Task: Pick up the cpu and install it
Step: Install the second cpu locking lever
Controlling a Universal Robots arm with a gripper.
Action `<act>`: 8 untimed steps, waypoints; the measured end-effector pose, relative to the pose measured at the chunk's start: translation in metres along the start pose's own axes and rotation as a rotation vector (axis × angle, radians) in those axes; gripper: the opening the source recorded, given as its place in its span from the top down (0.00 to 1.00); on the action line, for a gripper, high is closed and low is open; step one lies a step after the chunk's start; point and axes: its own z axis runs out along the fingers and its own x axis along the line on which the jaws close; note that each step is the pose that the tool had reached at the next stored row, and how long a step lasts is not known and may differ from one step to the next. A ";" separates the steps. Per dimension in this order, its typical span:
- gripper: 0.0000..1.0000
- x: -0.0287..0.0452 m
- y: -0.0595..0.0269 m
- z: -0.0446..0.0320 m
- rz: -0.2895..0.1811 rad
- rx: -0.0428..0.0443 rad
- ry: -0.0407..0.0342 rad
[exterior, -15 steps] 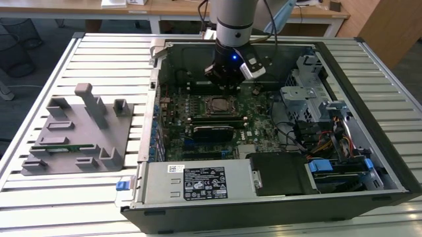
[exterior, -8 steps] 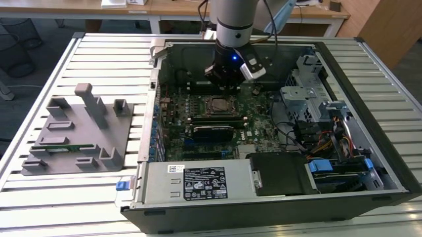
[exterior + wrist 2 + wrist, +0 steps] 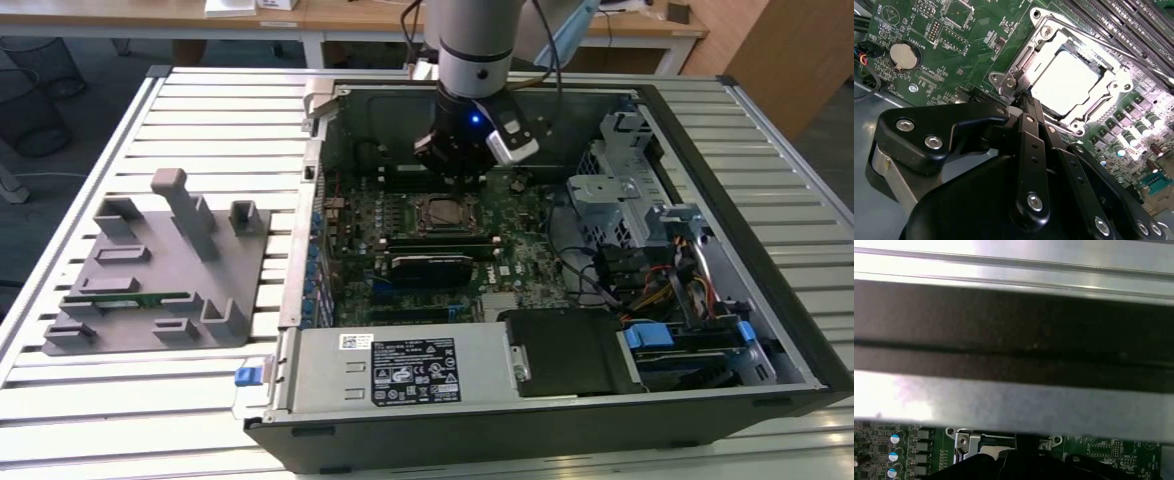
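While the cpu (image 3: 1066, 80) lies in its socket frame (image 3: 1114, 90), pincer (image 3: 1021, 102) together just beside.

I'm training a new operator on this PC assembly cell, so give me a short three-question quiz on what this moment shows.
1. True or false: the cpu already lies in the socket frame on the green board.
2. Where is the hand? A) over the grey holder tray; B) inside the open computer case, just beside the socket; C) over the power supply.
3. Fill in: on the exterior view's left, a grey holder tray carries a long green ____ stick.

Key: 1 true; 2 B; 3 memory.
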 end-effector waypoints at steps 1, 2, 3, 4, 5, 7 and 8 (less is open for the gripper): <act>0.89 0.0000 -0.0005 0.0000 0.000 0.0000 0.0000; 0.89 0.0000 -0.0009 0.0000 0.000 0.0000 0.0000; 0.89 0.0001 -0.0014 0.0000 0.000 -0.0001 0.0000; 0.89 0.0001 -0.0020 0.0000 0.000 0.0000 0.0000; 0.89 0.0002 -0.0027 -0.0001 0.000 0.0000 0.0000; 0.89 0.0002 -0.0046 -0.0001 0.000 0.0000 0.0000; 0.89 0.0003 -0.0056 -0.0002 0.000 0.0000 0.0000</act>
